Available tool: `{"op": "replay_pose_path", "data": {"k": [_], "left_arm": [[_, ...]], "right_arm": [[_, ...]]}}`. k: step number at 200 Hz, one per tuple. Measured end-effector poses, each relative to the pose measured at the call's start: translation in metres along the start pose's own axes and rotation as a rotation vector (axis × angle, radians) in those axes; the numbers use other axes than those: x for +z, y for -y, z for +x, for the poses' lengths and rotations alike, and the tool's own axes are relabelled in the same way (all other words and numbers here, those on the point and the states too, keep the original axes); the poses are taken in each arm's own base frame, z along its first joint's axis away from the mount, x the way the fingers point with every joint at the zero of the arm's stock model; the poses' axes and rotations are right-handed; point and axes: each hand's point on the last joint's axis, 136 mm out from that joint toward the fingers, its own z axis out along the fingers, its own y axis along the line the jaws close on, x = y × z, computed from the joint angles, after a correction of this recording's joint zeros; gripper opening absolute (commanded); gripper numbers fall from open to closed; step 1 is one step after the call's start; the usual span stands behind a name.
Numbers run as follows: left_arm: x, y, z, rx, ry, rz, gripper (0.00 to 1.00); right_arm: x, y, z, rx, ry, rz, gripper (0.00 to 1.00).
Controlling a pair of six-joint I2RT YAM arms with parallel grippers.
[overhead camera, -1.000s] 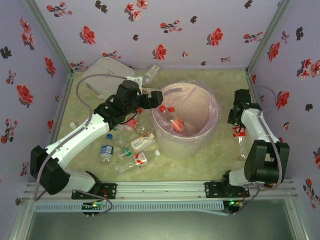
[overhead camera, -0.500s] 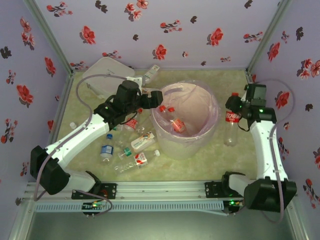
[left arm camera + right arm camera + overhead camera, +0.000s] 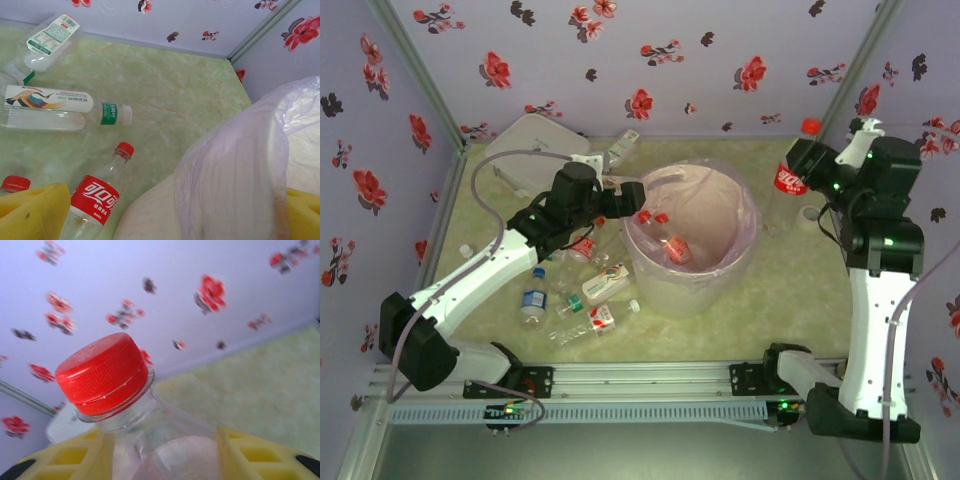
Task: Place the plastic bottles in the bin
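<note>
My right gripper (image 3: 807, 165) hangs high at the back right, shut on the neck of a clear red-capped bottle (image 3: 788, 180) with a red label; in the right wrist view that bottle (image 3: 130, 410) stands between the yellow fingers (image 3: 75, 455). The bin (image 3: 738, 262), a pale bucket lined with a pink bag, holds a few bottles (image 3: 675, 250). My left gripper (image 3: 626, 197) is open at the bin's left rim (image 3: 165, 200), its pads (image 3: 30, 212) on either side of it. Several bottles (image 3: 605, 286) lie left of the bin, among them a red-labelled one (image 3: 95, 197).
A flat white lidded box (image 3: 525, 150) leans at the back left, with another bottle (image 3: 620, 148) beside it. A white-labelled bottle (image 3: 47, 100) and one more bottle (image 3: 50, 35) lie on the green table. Flowered walls close in three sides.
The right arm has lifted the red-capped bottle from the table at the right side, up and toward the back. The left arm has stayed at the bin's rim.
</note>
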Motion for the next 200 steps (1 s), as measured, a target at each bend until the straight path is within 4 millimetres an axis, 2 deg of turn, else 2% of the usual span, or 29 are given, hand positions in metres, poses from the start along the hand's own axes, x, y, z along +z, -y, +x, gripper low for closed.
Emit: {"op": "replay_pose_path", "data": {"k": [43, 68, 91, 116, 149, 170, 200], "left_arm": [[0.000, 0.000, 0.000, 0.000, 0.000, -0.001, 0.96], [0.000, 0.000, 0.000, 0.000, 0.001, 0.000, 0.96], [0.000, 0.000, 0.000, 0.000, 0.001, 0.000, 0.96], [0.000, 0.000, -0.001, 0.000, 0.000, -0.001, 0.96], [0.002, 0.001, -0.001, 0.001, -0.001, -0.001, 0.96], [0.003, 0.001, -0.002, 0.001, -0.001, -0.001, 0.96], [0.004, 0.002, -0.002, 0.001, -0.002, -0.002, 0.96]], "right_arm": [[-0.032, -0.060, -0.052, -0.040, 0.140, -0.183, 0.09], [-0.034, -0.088, -0.059, -0.057, 0.144, -0.282, 0.09], [-0.026, -0.107, -0.053, -0.065, 0.099, -0.352, 0.08], [-0.007, -0.126, -0.028, -0.067, -0.003, -0.411, 0.07], [0.021, -0.150, 0.030, -0.148, -0.178, -0.428, 0.07], [0.037, -0.148, 0.071, -0.212, -0.280, -0.382, 0.07], [0.065, -0.128, 0.133, -0.300, -0.419, -0.260, 0.07]]}}
